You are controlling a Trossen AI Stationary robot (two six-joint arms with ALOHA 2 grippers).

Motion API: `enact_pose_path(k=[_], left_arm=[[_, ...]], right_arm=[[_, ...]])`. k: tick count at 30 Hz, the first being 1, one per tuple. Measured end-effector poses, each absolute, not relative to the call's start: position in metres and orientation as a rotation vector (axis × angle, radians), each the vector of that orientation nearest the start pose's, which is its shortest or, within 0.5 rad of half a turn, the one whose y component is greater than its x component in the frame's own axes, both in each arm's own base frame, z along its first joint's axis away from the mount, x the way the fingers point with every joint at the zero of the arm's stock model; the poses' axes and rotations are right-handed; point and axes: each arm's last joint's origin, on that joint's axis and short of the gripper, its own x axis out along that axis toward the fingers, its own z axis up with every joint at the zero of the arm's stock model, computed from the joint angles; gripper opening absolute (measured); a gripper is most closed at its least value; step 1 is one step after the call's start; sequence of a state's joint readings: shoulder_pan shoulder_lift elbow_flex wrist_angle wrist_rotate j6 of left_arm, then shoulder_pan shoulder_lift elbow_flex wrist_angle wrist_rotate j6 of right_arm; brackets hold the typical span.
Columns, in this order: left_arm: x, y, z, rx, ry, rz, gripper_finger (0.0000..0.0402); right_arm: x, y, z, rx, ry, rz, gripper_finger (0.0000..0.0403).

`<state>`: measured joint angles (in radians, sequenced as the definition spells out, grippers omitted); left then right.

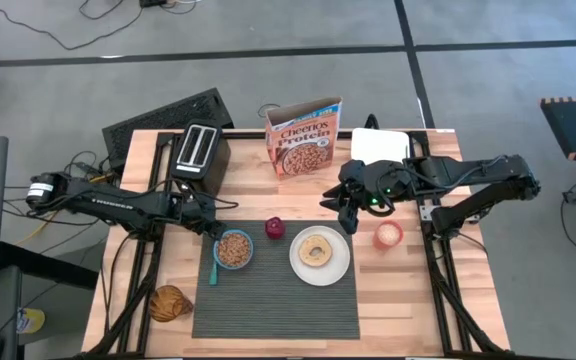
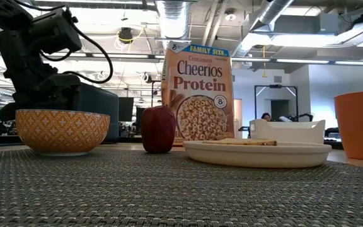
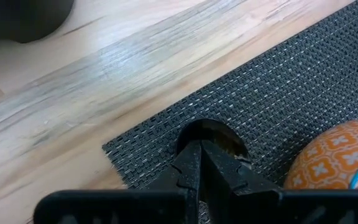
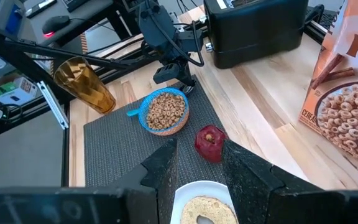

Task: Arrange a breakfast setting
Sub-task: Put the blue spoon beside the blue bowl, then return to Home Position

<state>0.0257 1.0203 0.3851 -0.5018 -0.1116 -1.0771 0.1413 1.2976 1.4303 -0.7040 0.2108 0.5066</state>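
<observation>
The dark grey ribbed placemat [image 1: 276,285] lies mid-table. On it stand a bowl [image 1: 234,248], blue inside and orange-patterned outside [image 2: 62,131], filled with cereal, a dark-red fruit [image 1: 275,228] and a white plate [image 1: 319,257] bearing a tan bagel [image 4: 208,211]. The blue-handled spoon [image 1: 213,268] lies by the bowl's left side. My left gripper [image 3: 201,155] is shut, at the mat's far left corner [image 3: 123,155]. My right gripper [image 4: 201,165] is open and empty, above the plate's far side. My left gripper points its shut fingertips [image 3: 191,158] down at the placemat's far left corner; whether they touch the mat I cannot tell.
A black toaster [image 1: 200,150], a cereal box [image 1: 303,137] and a white lidded container [image 1: 380,145] stand along the far edge. An orange cup [image 1: 388,235] stands right of the plate. An amber glass [image 1: 170,302] stands left of the mat, near the front.
</observation>
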Motion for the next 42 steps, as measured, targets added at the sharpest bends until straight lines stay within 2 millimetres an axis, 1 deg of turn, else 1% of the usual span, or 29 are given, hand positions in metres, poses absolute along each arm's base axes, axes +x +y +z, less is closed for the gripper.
enact_pose_path(k=[9, 14, 24, 26, 29, 32, 37, 40, 42], left_arm=[[0.156, 0.007, 0.144, -0.927, 0.947, 0.715, 0.0000], [0.155, 0.007, 0.147, -0.932, 0.928, 0.698, 0.0000], [0.147, 0.007, 0.158, -0.946, 0.878, 0.672, 0.0000], [0.144, 0.007, 0.164, -0.928, 0.886, 0.662, 0.0000], [0.141, 0.007, 0.186, -0.846, 0.890, 0.623, 0.0000], [0.139, 0.008, 0.217, -0.724, 0.844, 0.584, 0.0000], [0.140, 0.008, 0.284, -0.518, 0.636, 0.396, 0.0000], [0.137, 0.010, 0.318, -0.434, 0.519, 0.393, 0.0000], [0.133, 0.011, 0.335, -0.395, 0.457, 0.417, 0.0000]], right_arm=[[0.263, 0.031, 0.398, 0.385, 0.532, -0.206, 0.0153], [0.263, 0.031, 0.398, 0.384, 0.532, -0.204, 0.0152], [0.263, 0.031, 0.398, 0.384, 0.533, -0.203, 0.0152], [0.263, 0.031, 0.398, 0.385, 0.532, -0.202, 0.0153], [0.263, 0.031, 0.398, 0.385, 0.532, -0.202, 0.0153], [0.263, 0.031, 0.398, 0.385, 0.531, -0.202, 0.0152], [0.264, 0.027, 0.399, 0.392, 0.518, -0.216, 0.0152], [0.265, 0.026, 0.400, 0.396, 0.501, -0.217, 0.0152], [0.266, 0.026, 0.402, 0.390, 0.477, -0.208, 0.0152]])
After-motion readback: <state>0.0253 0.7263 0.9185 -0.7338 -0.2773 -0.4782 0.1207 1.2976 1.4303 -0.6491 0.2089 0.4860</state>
